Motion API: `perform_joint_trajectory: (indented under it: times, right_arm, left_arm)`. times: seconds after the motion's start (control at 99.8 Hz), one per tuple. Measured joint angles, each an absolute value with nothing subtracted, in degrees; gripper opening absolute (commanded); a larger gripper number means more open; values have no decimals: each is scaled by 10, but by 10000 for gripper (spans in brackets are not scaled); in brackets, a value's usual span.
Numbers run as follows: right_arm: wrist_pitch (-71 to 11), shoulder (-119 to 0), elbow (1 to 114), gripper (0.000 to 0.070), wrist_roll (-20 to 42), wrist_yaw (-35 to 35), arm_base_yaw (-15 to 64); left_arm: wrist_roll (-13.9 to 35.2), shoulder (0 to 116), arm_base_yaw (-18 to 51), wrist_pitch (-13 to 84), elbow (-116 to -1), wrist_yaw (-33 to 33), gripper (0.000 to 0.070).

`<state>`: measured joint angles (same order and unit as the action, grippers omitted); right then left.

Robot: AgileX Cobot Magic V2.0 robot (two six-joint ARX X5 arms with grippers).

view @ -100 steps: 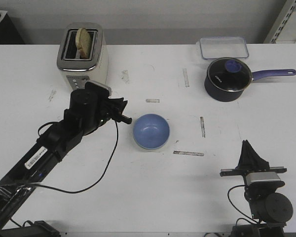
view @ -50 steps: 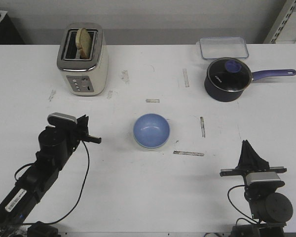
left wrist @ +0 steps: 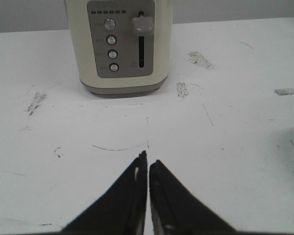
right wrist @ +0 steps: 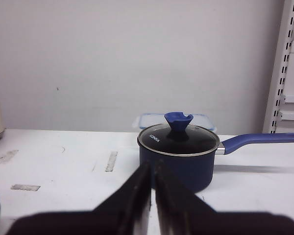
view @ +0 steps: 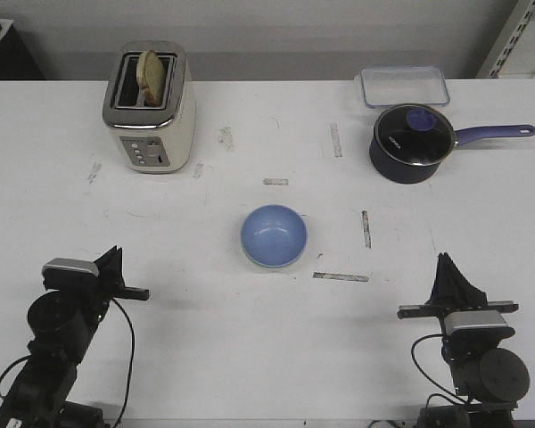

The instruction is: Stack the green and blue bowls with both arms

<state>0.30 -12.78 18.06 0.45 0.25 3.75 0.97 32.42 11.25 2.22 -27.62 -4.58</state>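
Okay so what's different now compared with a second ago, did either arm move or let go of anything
The left gripper pulled back from beside the blue bowl toward the table's near left edge, shut and empty. No grasp or release shows. The bowl, toaster, saucepan and right gripper stayed put.

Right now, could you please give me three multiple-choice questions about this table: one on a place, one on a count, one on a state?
1. Where is the blue bowl?
A. near the table's middle
B. inside the clear container
C. on top of the toaster

2. How many round buttons does the toaster show on its panel?
A. two
B. four
C. six

3. How is the left gripper?
A. wide open
B. shut on a bowl
C. shut on nothing

Answers: 1 A, the front view shows it alone at the centre. 2 B, the left wrist view shows four in a column. 3 C, its fingertips nearly meet above bare table.
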Motion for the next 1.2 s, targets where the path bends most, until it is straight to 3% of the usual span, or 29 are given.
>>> perform_joint_trajectory:
  times: [0.631, 0.891, 1.202]
  right_arm:
    - [3, -128, 181, 2, 4, 3, 37]
    - [3, -128, 181, 2, 4, 3, 37]
    - [3, -128, 181, 3, 4, 3, 37]
  left_arm:
    - [9, 129, 108, 1, -272, -46, 1]
    - [7, 51, 38, -51, -151, -30, 1]
    - [7, 3, 16, -55, -79, -29, 1]
